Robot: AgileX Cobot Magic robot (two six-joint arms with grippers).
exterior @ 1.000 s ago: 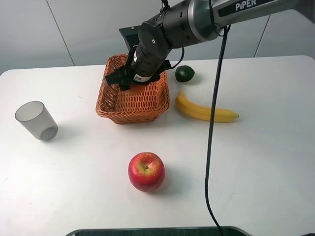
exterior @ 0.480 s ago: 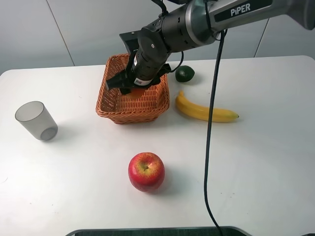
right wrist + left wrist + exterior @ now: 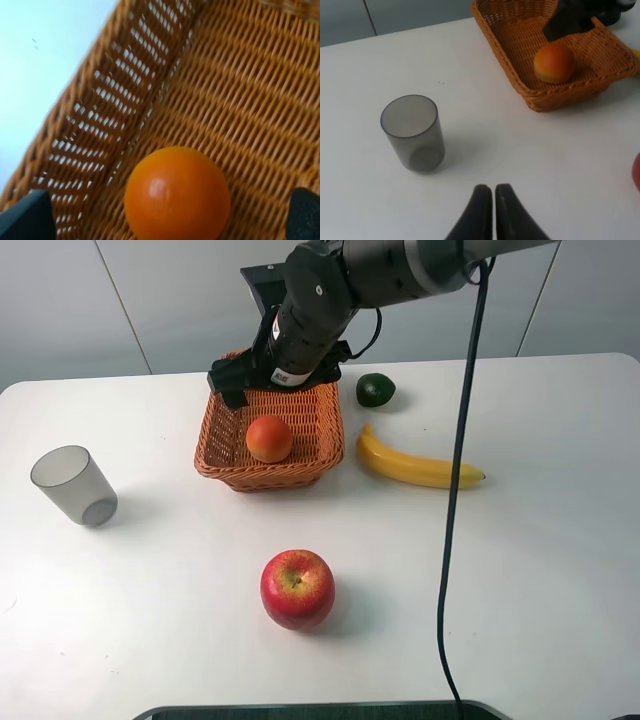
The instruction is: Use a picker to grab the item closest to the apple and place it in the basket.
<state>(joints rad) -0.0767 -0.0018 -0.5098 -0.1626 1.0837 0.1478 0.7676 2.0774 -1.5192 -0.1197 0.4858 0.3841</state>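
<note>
Exterior high view, left to right: grey cup (image 3: 73,485); wicker basket (image 3: 228,465) with the orange (image 3: 269,438) inside — right gripper (image 3: 262,382) above it, jaws spread; apple (image 3: 297,588); banana (image 3: 415,464). Left gripper (image 3: 489,192) hangs closed near the cup.

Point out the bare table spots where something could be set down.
Free: the table between the grey cup and apple, and right of the apple below the banana. Crowded: around the basket, avocado and right gripper.
</note>
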